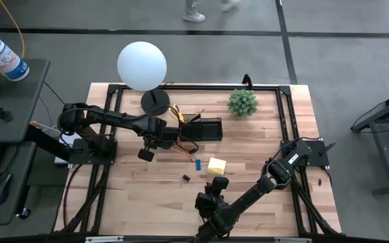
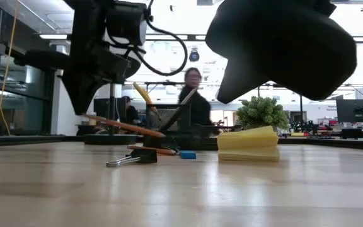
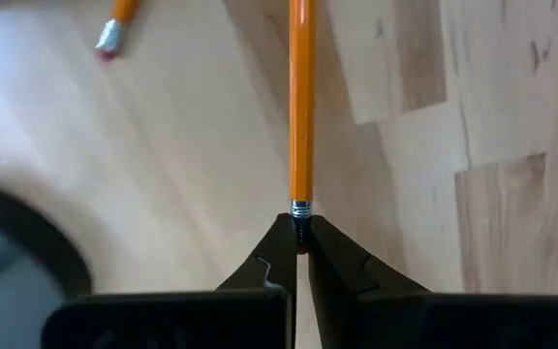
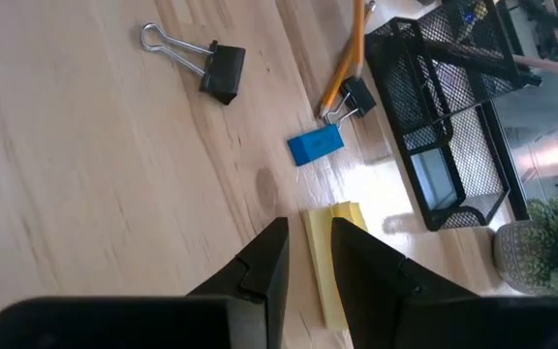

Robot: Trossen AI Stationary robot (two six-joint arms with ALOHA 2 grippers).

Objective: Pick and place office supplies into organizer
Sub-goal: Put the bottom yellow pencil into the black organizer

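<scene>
Several supplies already stand in the organizer point(image 1: 210, 129) at the table's far middle, scissors and a pen I think. My left gripper point(image 3: 300, 247) is clamped on an orange pencil point(image 3: 302, 107) just left of it. My right gripper point(image 4: 308, 254), fingers slightly apart and empty, hovers at the sticky-note pad point(image 4: 329, 262). The blue eraser point(image 4: 315, 144), binder clip point(image 4: 219, 68) and second pencil point(image 4: 345, 60) remain on the wood.

Orange pencil point(image 3: 302, 107) lifted off table, sticky pad point(image 1: 216, 165) near mesh organizer point(image 1: 206, 129)
</scene>
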